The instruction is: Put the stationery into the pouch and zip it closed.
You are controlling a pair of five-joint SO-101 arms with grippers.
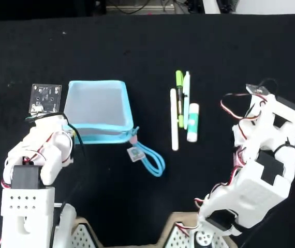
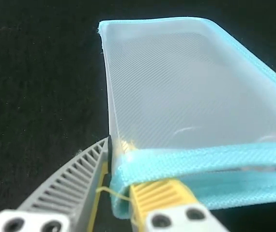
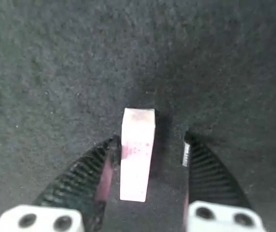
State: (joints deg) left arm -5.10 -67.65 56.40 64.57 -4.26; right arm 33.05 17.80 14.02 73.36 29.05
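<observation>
The left gripper is clamped on a corner of the pouch, at the zip end, with the zip band pinched between its fingers. How far the zip stands open is hard to make out. The pouch has its strap looped toward the pens and glue stick, which lie side by side, apart from the pouch. The right arm covers the table beneath it. The right gripper is spread wide around an eraser, with one finger just beside it and the other apart.
</observation>
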